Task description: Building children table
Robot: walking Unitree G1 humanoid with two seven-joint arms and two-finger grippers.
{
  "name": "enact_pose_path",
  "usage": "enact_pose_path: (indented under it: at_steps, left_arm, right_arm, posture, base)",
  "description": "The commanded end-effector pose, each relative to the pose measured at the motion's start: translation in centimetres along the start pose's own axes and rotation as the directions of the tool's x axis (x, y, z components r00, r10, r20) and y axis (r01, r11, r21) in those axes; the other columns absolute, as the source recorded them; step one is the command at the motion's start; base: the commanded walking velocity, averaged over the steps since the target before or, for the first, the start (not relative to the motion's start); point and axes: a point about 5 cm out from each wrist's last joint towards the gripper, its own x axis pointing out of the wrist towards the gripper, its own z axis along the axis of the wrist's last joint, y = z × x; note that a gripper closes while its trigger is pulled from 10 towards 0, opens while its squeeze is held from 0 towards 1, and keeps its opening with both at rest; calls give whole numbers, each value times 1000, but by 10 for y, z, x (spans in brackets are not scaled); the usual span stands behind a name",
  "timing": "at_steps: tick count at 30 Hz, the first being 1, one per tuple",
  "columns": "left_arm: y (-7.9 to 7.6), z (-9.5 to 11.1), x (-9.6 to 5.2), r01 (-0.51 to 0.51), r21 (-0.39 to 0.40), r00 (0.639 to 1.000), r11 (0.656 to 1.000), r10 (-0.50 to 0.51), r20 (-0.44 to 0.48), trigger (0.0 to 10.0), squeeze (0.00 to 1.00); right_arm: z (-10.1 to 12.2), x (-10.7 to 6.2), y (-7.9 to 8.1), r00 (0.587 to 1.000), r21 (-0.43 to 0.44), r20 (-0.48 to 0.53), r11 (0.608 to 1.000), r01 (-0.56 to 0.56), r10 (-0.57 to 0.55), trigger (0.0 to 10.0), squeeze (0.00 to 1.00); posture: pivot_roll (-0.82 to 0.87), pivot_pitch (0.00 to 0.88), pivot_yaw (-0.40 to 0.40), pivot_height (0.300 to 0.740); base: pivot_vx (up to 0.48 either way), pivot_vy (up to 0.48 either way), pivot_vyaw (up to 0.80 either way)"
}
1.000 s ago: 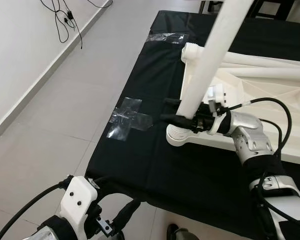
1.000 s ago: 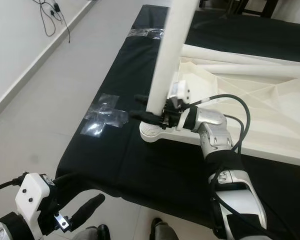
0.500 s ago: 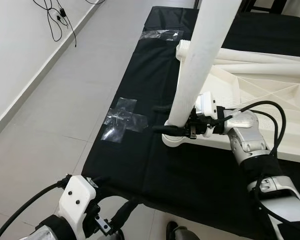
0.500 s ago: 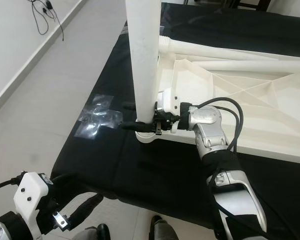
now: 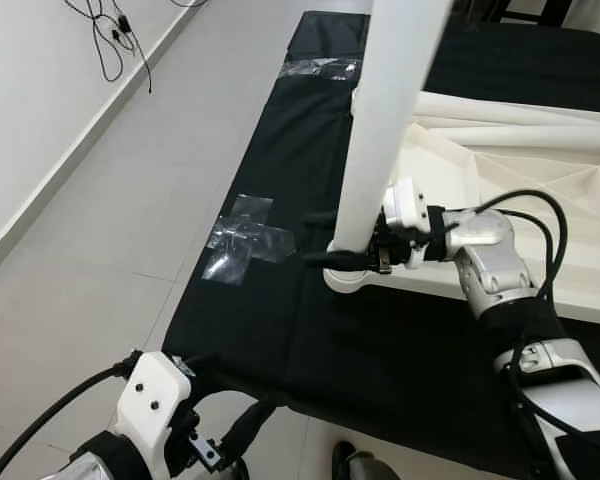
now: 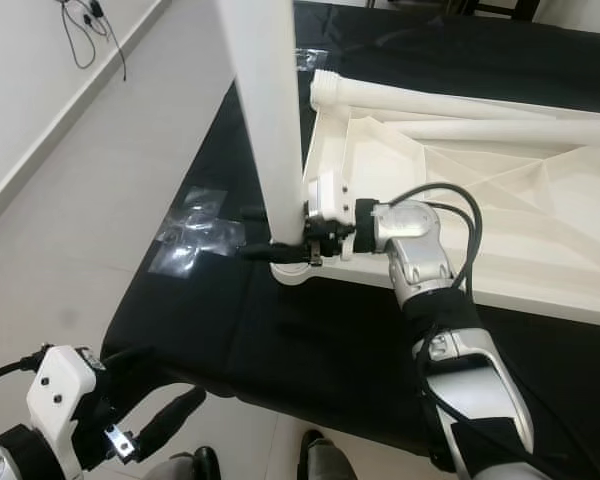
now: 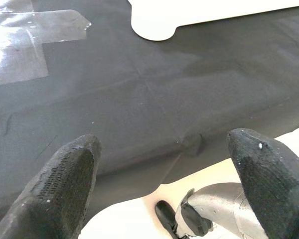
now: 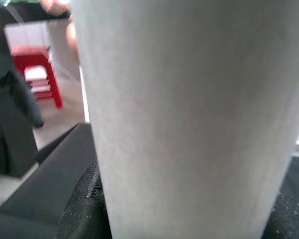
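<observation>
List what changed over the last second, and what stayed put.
The right tool, shut on the white table leg, swung it from leaning toward the robot's right to nearly upright over the corner socket of the upturned tabletop. Grip unchanged. The left tool stayed low and open; the tape cross lies as before.

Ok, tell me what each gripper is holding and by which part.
The right gripper holds the white table leg near its lower end, just above the corner socket of the tabletop. The left gripper is open and holds nothing.
</observation>
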Motion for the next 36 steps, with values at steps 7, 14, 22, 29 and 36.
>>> enact_pose_path:
  at_steps: [7,14,22,29,36]
  left_arm:
    - [-5,1,1,13,-4,1000,1000,-13,-11,10000,0]
    - [-4,1,1,14,-5,1000,1000,-14,-7,10000,0]
    - [-4,2,4,13,-4,1000,1000,-13,-5,10000,0]
    - [-4,-1,2,3,-6,1000,1000,-3,-10,10000,0]
    - [1,-4,2,-8,-2,1000,1000,8,-20,10000,0]
  right_arm:
    - [-57,-6,19,979,290,-106,936,199,-175,10000,0]
    - [-63,-8,25,972,312,-111,921,232,-207,10000,0]
    - [-67,-11,24,925,285,-197,884,372,-326,10000,0]
    - [-44,-3,58,399,236,-379,329,914,-835,10000,0]
    - [-38,40,95,256,319,-375,136,938,-891,10000,0]
  posture:
    - [52,360,-5,740]
    - [51,359,-7,740]
    - [38,358,-17,740]
    - [8,348,-41,740]
    - [10,332,-28,740]
  base:
    - [0,0,0]
    - [0,0,0]
    - [0,0,0]
    - [0,0,0]
    - [0,0,0]
